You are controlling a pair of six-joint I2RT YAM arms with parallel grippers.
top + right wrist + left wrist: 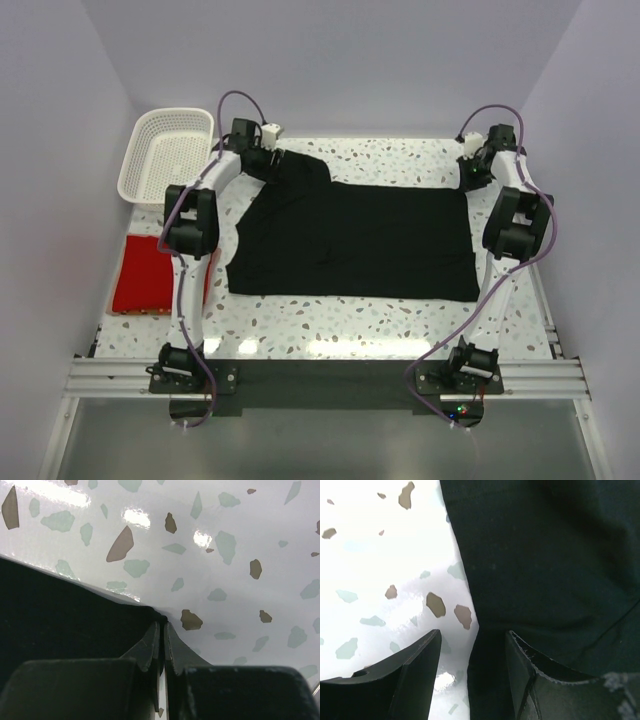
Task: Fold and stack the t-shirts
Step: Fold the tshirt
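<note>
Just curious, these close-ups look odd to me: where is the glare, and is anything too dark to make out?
Left wrist: table washed out white, black t-shirt nearly featureless. Right wrist: small bright glints on the table. Top external: soft reflections along its near edge.

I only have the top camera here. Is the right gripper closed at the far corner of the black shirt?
Observer: Yes. The right wrist view shows the right gripper shut, with its tips at the corner of the black t-shirt. I can't tell whether it has caught any cloth.
Operator: And the left one?
Observer: The left gripper is open and straddles the shirt's edge, one finger over the bare table, the other over cloth.
</note>
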